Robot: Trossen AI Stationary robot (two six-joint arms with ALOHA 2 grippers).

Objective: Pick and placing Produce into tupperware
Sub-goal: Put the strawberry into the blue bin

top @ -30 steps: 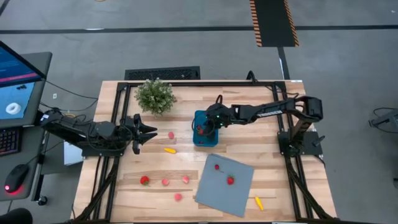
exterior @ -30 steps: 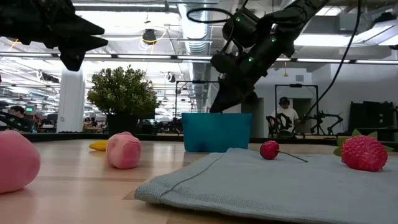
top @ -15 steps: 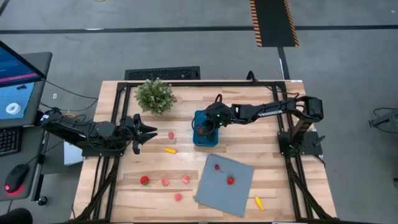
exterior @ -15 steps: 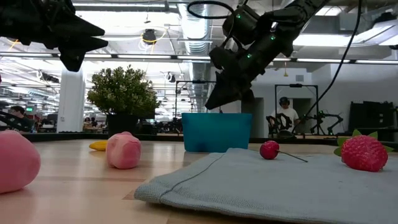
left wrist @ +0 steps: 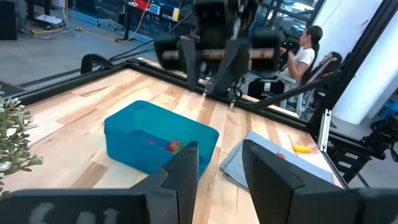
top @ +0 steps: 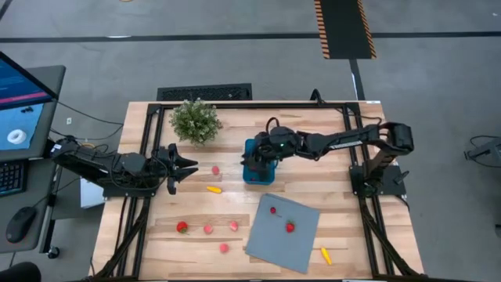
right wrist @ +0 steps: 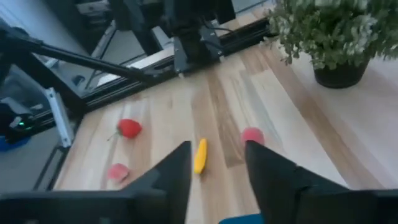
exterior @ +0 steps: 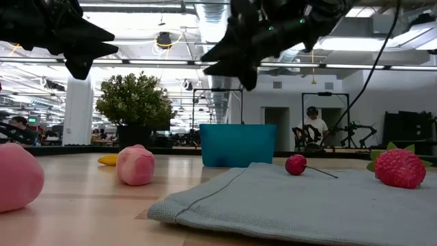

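Observation:
The teal tupperware (top: 258, 171) stands mid-table, with a red piece of produce (left wrist: 175, 146) lying inside it. My right gripper (top: 250, 160) hovers open above the tub, well clear of its rim in the low view (exterior: 231, 60), and holds nothing. My left gripper (top: 185, 167) waits open over the table's left side, facing the tub (left wrist: 158, 140). Loose produce lies on the wood: a pink piece (top: 215, 170), a yellow piece (top: 214, 189), and a red strawberry (top: 182, 227) with pink pieces (top: 208, 229) toward the near edge.
A grey-blue cloth (top: 283, 233) at the near right carries a cherry (top: 272, 210) and a strawberry (top: 290, 227). A yellow piece (top: 325, 254) lies beside it. A potted plant (top: 195, 120) stands at the far left. A black frame rail (top: 145, 149) runs along the table's edges.
My right gripper has risen from inside the tub to well above its rim and has opened. The tub has stayed where it was.

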